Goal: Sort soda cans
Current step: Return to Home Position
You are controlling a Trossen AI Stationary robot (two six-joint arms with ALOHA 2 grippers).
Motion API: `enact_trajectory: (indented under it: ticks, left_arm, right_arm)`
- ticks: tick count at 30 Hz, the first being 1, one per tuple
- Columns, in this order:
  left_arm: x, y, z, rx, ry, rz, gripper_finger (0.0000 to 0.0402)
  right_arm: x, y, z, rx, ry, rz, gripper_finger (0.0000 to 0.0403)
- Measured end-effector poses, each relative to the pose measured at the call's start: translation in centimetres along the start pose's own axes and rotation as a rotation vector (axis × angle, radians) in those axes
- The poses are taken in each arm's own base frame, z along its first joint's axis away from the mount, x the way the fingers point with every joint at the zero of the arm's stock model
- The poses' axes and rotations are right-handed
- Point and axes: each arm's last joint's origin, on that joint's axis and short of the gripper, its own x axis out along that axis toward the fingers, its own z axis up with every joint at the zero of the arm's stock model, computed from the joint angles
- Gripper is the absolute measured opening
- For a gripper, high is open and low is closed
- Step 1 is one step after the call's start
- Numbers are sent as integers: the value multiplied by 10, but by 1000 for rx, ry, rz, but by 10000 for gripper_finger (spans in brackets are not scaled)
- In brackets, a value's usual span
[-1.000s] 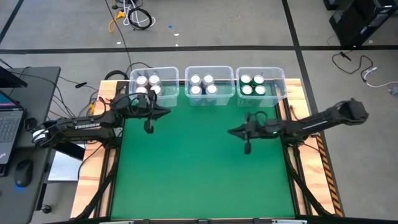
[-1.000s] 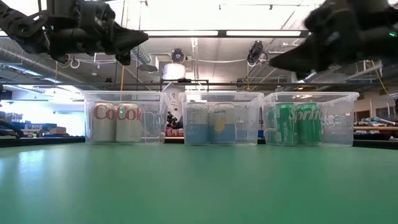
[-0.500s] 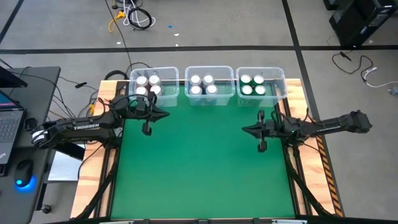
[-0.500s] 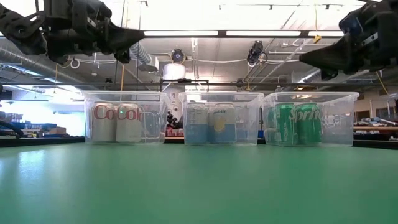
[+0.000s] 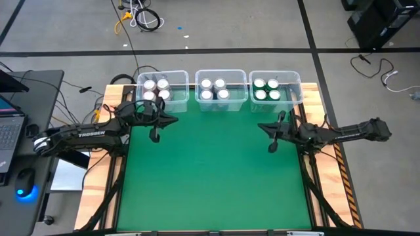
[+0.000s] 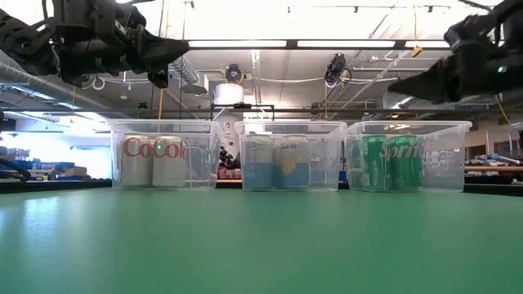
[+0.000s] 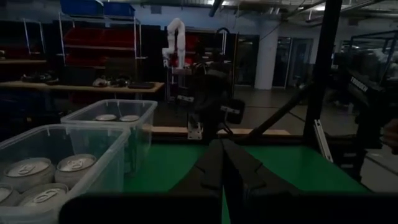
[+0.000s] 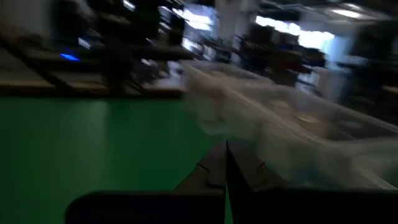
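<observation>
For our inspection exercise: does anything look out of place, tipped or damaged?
Nothing stands out. Soda cans stand upright in the clear bins, sorted by kind; left end effector and right end effector hang empty above the table.

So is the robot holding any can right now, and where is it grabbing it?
No, nothing is held. The left tool and the right tool are both shut and empty.

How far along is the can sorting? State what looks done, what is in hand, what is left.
Done: each bin holds four: silver Coke cans in the left bin, pale cans in the middle bin, green Sprite cans in the right bin. In hand: nothing; left gripper and right gripper hover shut. Left: probably only the return to home pose.
</observation>
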Motion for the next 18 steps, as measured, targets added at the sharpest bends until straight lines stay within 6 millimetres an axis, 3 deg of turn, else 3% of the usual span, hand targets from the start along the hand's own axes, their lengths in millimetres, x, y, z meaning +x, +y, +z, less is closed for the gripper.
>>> enact_trajectory:
  ticks: [2, 5, 9, 13, 18]
  left_arm:
    - [0, 0, 0, 2, -3, -1, 5]
    - [0, 0, 1, 5, -10, -1, 5]
    - [0, 0, 1, 6, -9, -5, 5]
    - [0, 0, 0, 4, 0, -5, 5]
    - [0, 0, 0, 7, -7, -1, 5]
  right_arm:
    - [-1, -1, 0, -16, 4, -25, 0]
    - [-5, 1, 3, -15, -38, 76, 0]
    - [-15, -2, -6, 33, 42, 102, 0]
    - [-23, -4, 2, 39, -61, 218, 0]
    - [-18, -11, -5, 60, 1, 171, 0]
